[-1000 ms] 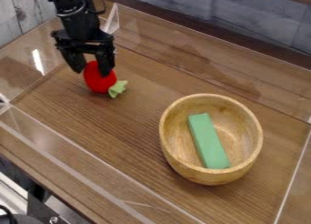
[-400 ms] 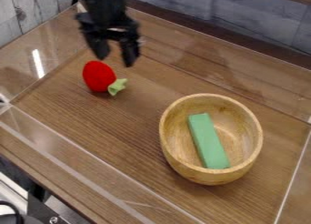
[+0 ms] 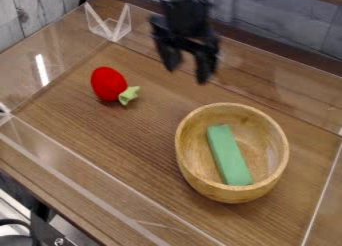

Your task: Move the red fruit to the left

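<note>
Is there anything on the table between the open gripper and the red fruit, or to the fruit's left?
Nothing visible. Bare wood separates the gripper from the red fruit; the wooden bowl sits on the other side.

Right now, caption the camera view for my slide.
Open tool above the table, small red toy fruit lying free, green block in wooden bowl.

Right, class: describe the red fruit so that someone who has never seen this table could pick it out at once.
Start at the wooden bowl on the right of the brown table and look left across the bare wood. There lies the red fruit, small, round and bright red with a pale green leafy stem. The only other small item, a green block, is rectangular and lies in the bowl.
</note>
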Motion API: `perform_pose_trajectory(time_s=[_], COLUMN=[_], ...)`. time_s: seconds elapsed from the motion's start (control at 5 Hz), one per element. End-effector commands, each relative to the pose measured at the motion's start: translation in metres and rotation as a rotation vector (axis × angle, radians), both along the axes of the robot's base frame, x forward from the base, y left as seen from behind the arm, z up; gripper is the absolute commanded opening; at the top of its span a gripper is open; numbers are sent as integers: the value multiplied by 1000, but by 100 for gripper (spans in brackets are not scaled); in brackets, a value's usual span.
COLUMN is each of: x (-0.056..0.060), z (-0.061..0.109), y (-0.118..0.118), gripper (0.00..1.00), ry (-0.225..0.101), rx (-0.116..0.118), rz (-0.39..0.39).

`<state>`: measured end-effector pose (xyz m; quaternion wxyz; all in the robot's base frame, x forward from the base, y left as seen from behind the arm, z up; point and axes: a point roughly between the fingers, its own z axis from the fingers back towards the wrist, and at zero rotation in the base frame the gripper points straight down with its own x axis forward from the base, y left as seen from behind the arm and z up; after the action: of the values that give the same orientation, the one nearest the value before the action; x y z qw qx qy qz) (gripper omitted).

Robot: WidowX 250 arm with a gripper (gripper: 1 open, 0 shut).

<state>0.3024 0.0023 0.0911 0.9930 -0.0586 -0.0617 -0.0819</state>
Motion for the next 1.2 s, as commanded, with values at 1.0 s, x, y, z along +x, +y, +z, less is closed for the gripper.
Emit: perform_pose_trajectory(time_s=[1.0], x=[-34], z=[35], y=[-11], gripper=[100], ry=[-13], rx=[69], rz=[-64])
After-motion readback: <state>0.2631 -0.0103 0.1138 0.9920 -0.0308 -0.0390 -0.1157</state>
